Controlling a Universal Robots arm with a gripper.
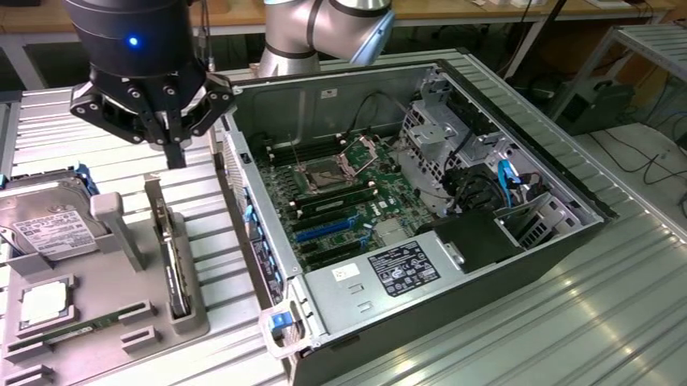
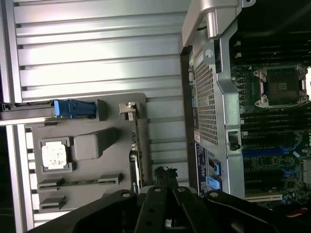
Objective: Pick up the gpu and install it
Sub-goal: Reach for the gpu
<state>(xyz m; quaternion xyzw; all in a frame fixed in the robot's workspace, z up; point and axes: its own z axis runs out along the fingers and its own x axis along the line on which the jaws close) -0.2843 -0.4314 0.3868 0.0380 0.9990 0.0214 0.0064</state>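
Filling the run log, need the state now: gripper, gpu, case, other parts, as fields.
gripper: gripper shut, holding nothing, hanging over one end of the gpu
gpu: gpu on edge in the holder's slot, not installed
holder: gray holder, beside the case on the exterior view's left
case: case side open, motherboard exposed, card slots look free
other parts: hard drive, CPU, memory stick, all in the holder

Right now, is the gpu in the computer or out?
Out: the gpu stands on edge in the gray holder beside the open computer case.
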